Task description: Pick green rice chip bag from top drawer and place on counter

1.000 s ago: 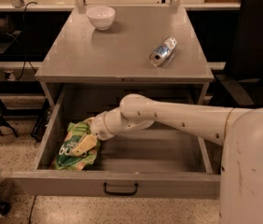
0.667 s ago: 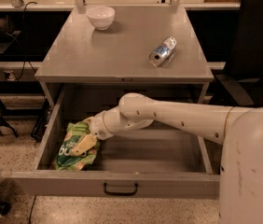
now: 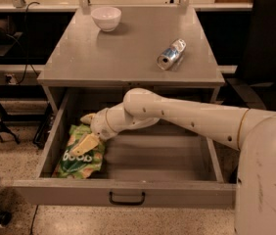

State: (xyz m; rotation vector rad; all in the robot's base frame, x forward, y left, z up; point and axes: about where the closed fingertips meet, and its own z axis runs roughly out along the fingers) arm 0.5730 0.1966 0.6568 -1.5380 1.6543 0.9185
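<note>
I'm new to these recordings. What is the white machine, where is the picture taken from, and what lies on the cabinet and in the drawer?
The white machine is a mobile robot with a single arm. Its body fills the lower right. There is only one camera, looking down at the cabinet from the robot's side; where it is mounted is not on record. The arm reaches into the open top drawer. Its gripper is at the upper end of the green rice chip bag, which lies in the left part of the drawer. I cannot tell whether the bag is gripped yet. On the counter are a white bowl at the back left and a silver-blue can lying on its side toward the right.
</note>
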